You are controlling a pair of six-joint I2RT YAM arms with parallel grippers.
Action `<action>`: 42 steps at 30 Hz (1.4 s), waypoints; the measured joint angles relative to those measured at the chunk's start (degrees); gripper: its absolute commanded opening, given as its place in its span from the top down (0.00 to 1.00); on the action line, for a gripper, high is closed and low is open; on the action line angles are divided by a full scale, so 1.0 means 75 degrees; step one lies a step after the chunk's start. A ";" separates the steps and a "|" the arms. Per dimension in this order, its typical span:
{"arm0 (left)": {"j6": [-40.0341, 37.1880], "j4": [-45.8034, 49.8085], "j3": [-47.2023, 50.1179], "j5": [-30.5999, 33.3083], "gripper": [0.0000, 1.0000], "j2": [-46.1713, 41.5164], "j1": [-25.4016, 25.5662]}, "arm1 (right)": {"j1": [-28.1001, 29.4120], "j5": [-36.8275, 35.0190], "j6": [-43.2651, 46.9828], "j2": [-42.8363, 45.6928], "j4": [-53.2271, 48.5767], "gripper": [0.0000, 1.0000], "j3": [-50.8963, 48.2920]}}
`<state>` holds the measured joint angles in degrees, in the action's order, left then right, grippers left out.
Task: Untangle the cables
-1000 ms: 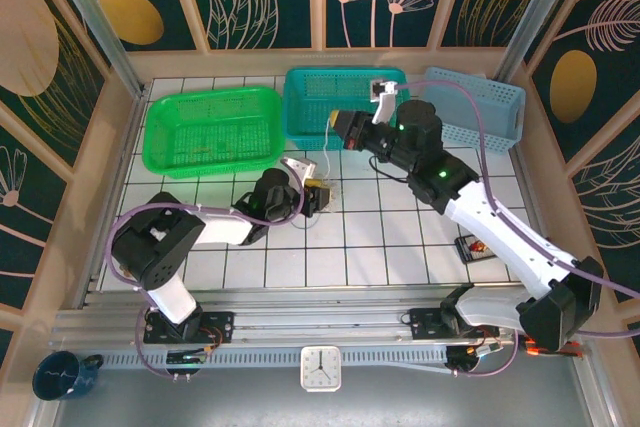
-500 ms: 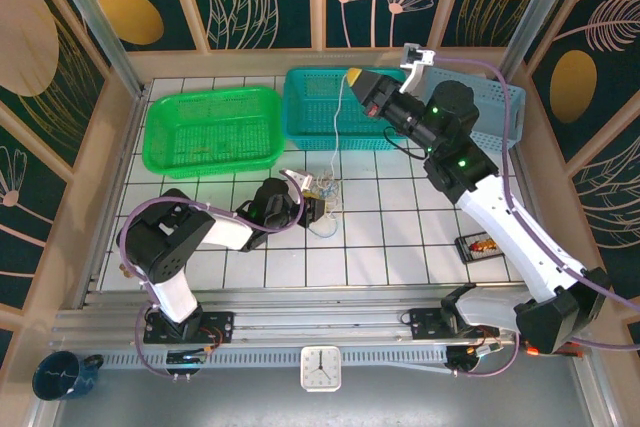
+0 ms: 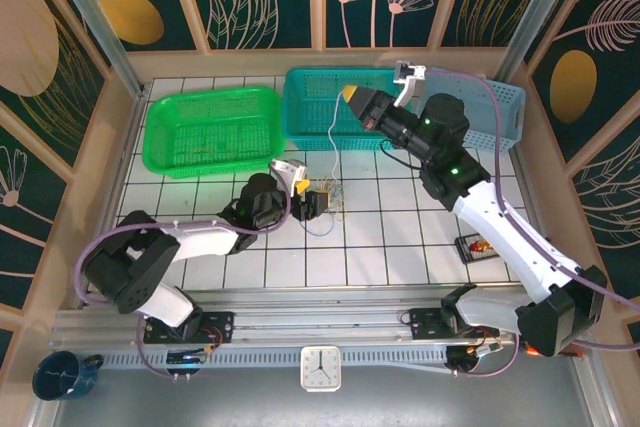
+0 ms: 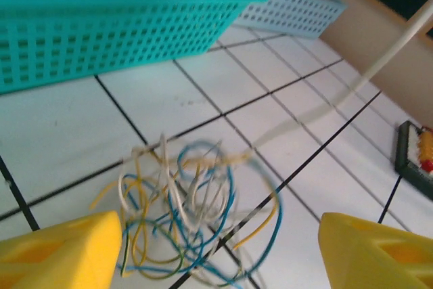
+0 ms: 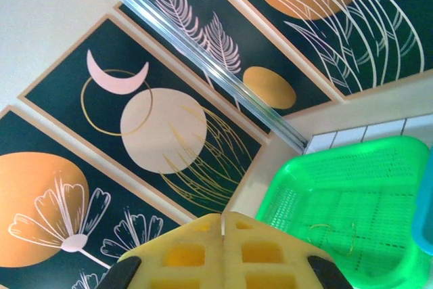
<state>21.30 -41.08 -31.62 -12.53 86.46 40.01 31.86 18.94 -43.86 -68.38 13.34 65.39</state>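
**Right gripper lifts one white cable high; left gripper gapes at the knot.**

From above, the right arm (image 3: 500, 217) reaches over the teal basket (image 3: 310, 112). The right gripper (image 3: 350, 95) is pinched shut on a white cable (image 3: 332, 137) that drops almost straight down to the tangle (image 3: 332, 195), which lies on the tiles in front of that basket. The left gripper (image 3: 312, 199) sits low just left of the tangle, far nearer than the right. Its wrist camera adds what the overhead can't: yellow fingers (image 4: 61, 248) spread wide and holding nothing, with blue, yellow and white loops between them. The white strand slants up and right and looks slack. The right wrist sees the green basket (image 5: 365, 181), with thin yellow wires inside. The next pinch looks like the left's.
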 measured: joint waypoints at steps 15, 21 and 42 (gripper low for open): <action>-0.0440 0.0449 -0.1679 -0.0277 0.23 0.0982 0.0070 | 0.0440 0.0029 0.0204 0.0256 -0.0262 1.00 0.0137; -0.0513 0.0251 -0.1941 -0.0283 0.55 0.1807 0.0125 | 0.0627 0.0035 0.0294 0.0248 -0.0466 1.00 0.0629; -0.0058 -0.1017 -0.0041 -0.0210 0.67 0.2232 0.0125 | -0.1577 -0.0119 0.0597 0.0140 -0.0347 1.00 0.3404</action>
<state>20.86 -48.71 -31.92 -14.11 103.20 40.95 20.03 18.04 -39.38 -67.33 10.74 90.91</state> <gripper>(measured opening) 0.303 0.048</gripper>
